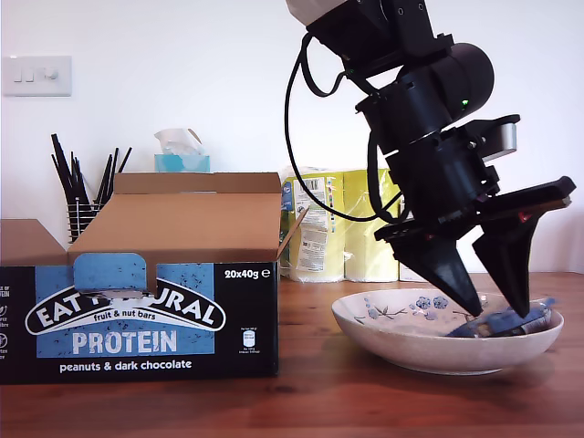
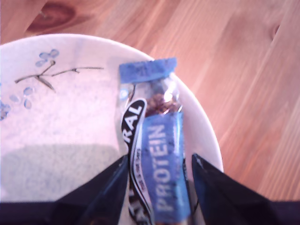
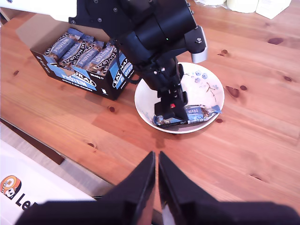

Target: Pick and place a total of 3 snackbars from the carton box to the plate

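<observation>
Snackbar (image 2: 161, 154): 1 bar lies in the plate near its rim, between the spread jaws of the first gripper (image 2: 159, 187); wrapper looks crinkly & slick, bar prob. light, fairly stiff, could snap if pinched hard.
Hold point: I'd say across the narrow width, mid-length, not the flimsy crimped ends.
First gripper state: jaws apart, either side of the bar, no clear contact, so released.
Second gripper (image 3: 156, 185): jaws pressed together, nothing between them, up high, well apart from the plate.
Plate (image 1: 383, 342): 1 bar in it, otherwise bare.
Carton box (image 3: 89, 75): flaps open, several bars packed in rows; count unclear.
</observation>
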You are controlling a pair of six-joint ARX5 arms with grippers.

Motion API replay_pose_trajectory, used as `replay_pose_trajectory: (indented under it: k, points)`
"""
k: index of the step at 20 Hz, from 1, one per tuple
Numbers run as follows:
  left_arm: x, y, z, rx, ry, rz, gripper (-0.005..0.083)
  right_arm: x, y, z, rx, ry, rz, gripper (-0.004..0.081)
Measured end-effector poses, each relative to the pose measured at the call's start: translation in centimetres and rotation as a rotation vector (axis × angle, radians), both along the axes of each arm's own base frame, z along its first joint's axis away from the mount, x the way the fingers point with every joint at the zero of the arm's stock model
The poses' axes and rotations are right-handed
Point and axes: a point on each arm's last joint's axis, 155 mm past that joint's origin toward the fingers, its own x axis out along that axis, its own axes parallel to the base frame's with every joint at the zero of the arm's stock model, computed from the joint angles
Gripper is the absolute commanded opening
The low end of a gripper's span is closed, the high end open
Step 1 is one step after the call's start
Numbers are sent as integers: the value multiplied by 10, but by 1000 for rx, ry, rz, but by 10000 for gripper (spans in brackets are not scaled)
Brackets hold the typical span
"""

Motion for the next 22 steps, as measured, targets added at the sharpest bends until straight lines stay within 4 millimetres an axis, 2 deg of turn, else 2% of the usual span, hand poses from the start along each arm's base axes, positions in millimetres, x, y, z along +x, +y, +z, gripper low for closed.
replay_pose_trajectory:
  k: [2, 3, 5, 7, 8, 12, 14, 16, 17, 20, 22]
  points:
    - [1, 3, 10, 9, 7, 4, 28, 0, -1, 0, -2, -1, -3, -13]
    - [4, 1, 18, -7, -1, 6, -28, 1, -2, 0, -7, -4, -11, -13]
    - [8, 0, 36, -36, -20, 11, -23, 2, -4, 0, -12, -8, -20, -13]
    - [14, 0, 64, -83, -63, 18, -23, 2, -4, 0, -13, -8, -21, -13]
    - [16, 1, 81, -106, -90, 23, -23, 3, -4, 0, -13, -8, -22, -13]
    - [15, 11, 168, -226, -217, 24, -23, 6, -10, 0, -31, -20, -48, -13]
    - [15, 25, 199, -284, -264, 41, -23, 7, -12, 0, -39, -25, -58, -13]
    - [14, 42, 204, -306, -286, 59, -23, 7, -12, 0, -40, -26, -60, -13]
    - [16, 53, 198, -304, -288, 74, -23, 7, -12, 1, -39, -27, -61, -13]
    - [24, 100, 162, -245, -263, 144, -23, 10, -10, 5, -26, -45, -60, -13]
    - [24, 135, 145, -205, -243, 196, -23, 10, -4, 11, 2, -59, -38, -13]
